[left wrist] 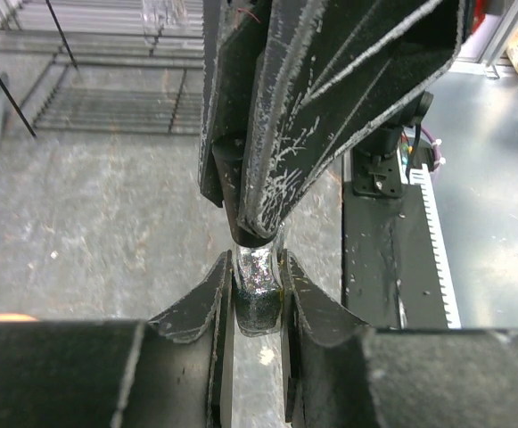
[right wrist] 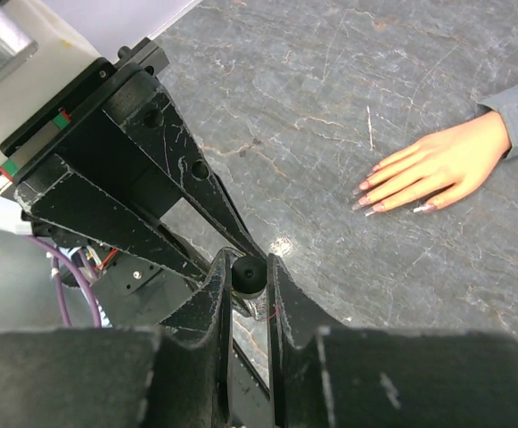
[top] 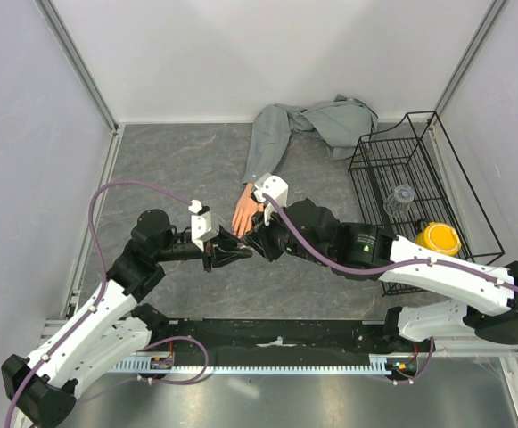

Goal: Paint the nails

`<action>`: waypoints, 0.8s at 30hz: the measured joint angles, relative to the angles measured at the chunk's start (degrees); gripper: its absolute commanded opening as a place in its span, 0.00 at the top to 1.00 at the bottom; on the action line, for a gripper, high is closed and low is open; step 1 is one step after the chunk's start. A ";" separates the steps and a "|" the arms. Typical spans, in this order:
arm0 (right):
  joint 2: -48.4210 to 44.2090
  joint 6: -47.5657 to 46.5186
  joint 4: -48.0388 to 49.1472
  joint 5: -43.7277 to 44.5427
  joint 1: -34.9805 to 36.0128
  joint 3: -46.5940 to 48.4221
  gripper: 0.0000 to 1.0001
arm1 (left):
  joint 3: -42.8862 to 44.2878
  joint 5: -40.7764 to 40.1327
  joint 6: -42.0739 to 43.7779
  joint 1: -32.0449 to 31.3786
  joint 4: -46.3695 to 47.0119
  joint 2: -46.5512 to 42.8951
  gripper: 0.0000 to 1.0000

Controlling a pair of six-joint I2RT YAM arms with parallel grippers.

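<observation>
The peach mannequin hand point(top: 243, 214) lies palm down on the grey table, its grey sleeve point(top: 272, 134) running to the back. In the right wrist view the hand point(right wrist: 441, 160) lies at the right and its small pinkish nails point(right wrist: 371, 198) point left. My left gripper point(top: 237, 254) is shut on a small glass polish bottle point(left wrist: 257, 299), just in front of the hand. My right gripper point(top: 255, 241) meets it from the right and is shut on the bottle's black cap point(right wrist: 245, 275). The right gripper's fingers point(left wrist: 276, 125) fill the upper left wrist view.
A black wire basket point(top: 379, 165) stands at the back right, with a clear cup point(top: 401, 198) and a yellow object point(top: 439, 237) in it. The crumpled grey shirt point(top: 339, 120) lies against the back wall. White walls close the table on three sides.
</observation>
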 measured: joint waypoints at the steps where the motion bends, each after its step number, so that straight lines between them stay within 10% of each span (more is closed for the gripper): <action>1: -0.28 0.28 1.07 0.44 0.11 -1.11 0.99 | -0.02 -0.24 0.00 0.00 -0.76 0.02 0.98; 17: -2.08 10.29 9.68 14.08 5.05 -9.62 0.92 | -1.92 -1.57 -1.14 0.00 -1.64 -0.48 0.98; 24: -1.07 11.13 8.90 16.92 5.79 -8.98 0.73 | -2.51 -2.05 -1.70 0.04 -0.90 -0.15 0.98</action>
